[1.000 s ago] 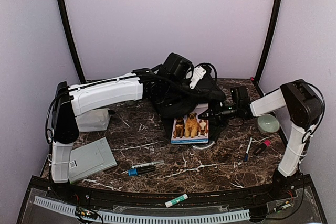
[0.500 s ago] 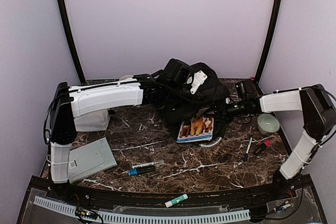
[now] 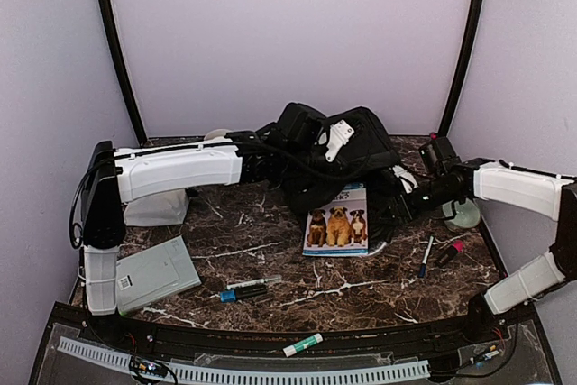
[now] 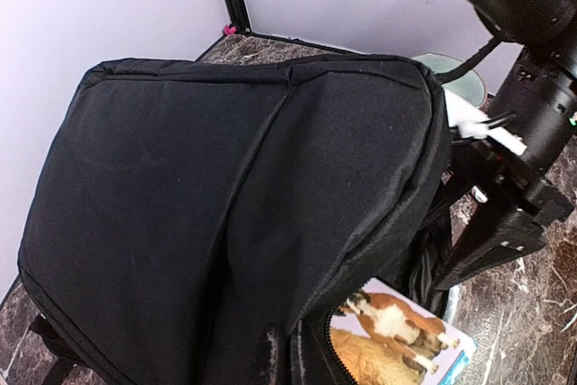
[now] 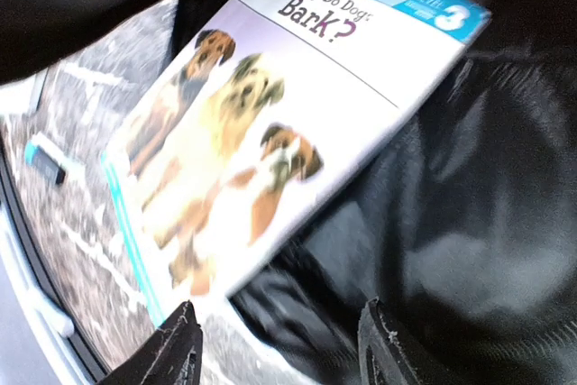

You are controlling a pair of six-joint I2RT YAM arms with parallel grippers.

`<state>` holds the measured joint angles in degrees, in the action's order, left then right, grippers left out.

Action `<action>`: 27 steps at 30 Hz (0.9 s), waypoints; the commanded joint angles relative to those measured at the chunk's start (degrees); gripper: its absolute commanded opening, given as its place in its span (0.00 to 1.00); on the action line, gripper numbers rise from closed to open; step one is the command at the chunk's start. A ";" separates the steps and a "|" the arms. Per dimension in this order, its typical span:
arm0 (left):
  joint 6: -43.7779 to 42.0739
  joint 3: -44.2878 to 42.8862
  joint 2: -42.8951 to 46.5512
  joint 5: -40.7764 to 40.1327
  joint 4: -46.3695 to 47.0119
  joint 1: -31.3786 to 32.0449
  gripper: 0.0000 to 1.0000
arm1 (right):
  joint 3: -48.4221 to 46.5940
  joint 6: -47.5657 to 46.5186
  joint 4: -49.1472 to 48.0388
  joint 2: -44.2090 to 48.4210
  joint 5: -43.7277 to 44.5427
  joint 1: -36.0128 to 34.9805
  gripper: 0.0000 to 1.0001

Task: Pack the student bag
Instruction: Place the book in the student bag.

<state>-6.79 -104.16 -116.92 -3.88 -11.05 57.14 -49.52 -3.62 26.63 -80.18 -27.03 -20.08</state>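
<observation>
Right fingers spread wide, nothing between them. We see dog book just ahead, far end tucked into mouth of student bag. Bag lies beyond and beside fingers. Book's long axis runs away from fingers into bag. Left gripper closed tight, seemingly pinching bag's top fabric. Right gripper nearer book, so we judge next move is its push inward.

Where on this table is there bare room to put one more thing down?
Free: the table top between the grey pouch and the book, and the front strip between the black marker and the blue pen. Crowded: the back around the backpack, and the right by the bowl.
</observation>
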 commanded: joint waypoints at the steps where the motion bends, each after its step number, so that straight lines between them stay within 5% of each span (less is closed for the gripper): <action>1: 1.17 1.00 4.43 -0.88 3.10 -0.97 0.00 | 0.41 -13.05 4.13 5.07 -2.66 -1.15 0.59; 15: 4.03 0.11 3.72 -0.47 2.44 -1.69 0.00 | 4.15 -32.23 13.13 12.44 -0.78 -9.11 0.51; 27: 4.32 -1.58 3.54 0.10 -0.91 -1.69 0.00 | -0.86 -33.41 1.90 4.70 15.84 -28.41 0.62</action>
<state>-3.33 -103.70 -116.53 -3.64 -12.47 55.77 -46.98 -35.92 34.76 -72.97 -17.91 -43.09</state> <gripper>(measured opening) 0.021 0.609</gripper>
